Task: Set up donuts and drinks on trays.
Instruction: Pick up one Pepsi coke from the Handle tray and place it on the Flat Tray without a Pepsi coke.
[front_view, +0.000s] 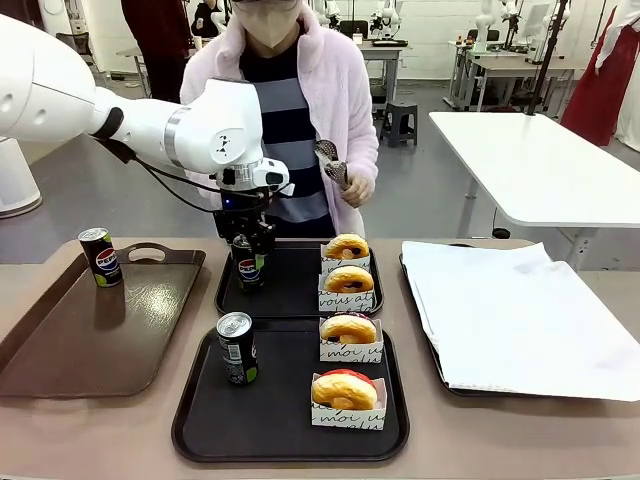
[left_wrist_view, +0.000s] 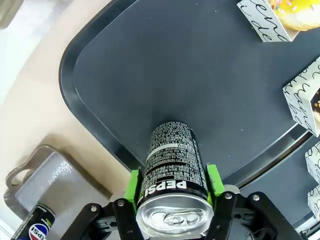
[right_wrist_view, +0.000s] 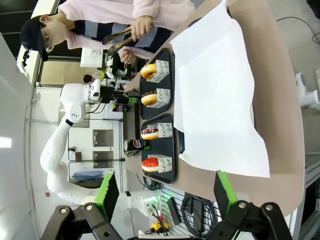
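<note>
While the left gripper (left_wrist_view: 172, 192) apparently clasps a can (left_wrist_view: 172, 160) upright, it stands on the far tray (left_wrist_view: 200, 75), beside its donuts (front_view: 347, 262), matching the near tray's layout.

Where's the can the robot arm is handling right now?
Front view: the can stands on the far black tray, left part, between the left gripper fingers, left of two donuts.

The far tray's (front_view: 300, 300) left side is blocked by the left gripper (front_view: 247, 262) and its can (front_view: 248, 268); two donuts (front_view: 347, 262) line its right edge, and bare floor is left between
</note>
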